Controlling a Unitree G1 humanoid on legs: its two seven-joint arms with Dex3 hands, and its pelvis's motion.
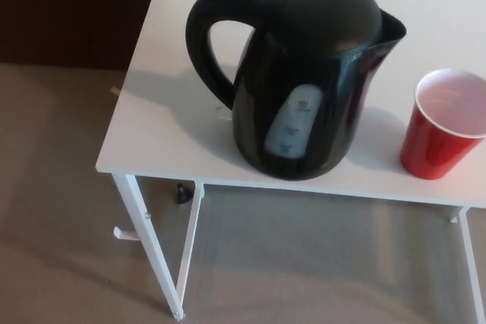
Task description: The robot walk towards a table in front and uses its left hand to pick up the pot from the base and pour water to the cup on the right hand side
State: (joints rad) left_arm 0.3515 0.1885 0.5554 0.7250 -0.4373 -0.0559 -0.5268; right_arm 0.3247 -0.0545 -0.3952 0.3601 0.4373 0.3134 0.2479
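A black electric kettle [304, 81] stands upright near the front edge of the white table [163, 127]. Its loop handle [205, 39] points to the picture's left and its spout to the right. A grey water gauge window faces me. To its right stands a red plastic cup [443, 127] with a white inside, partly cut by the right edge of the picture. No base shows under the kettle. Neither of my hands shows in the head view.
The table stands on thin white legs [148, 244] over grey carpet [68, 210]. A small dark object [182, 193] lies on the floor under the table. A dark panel fills the upper left corner.
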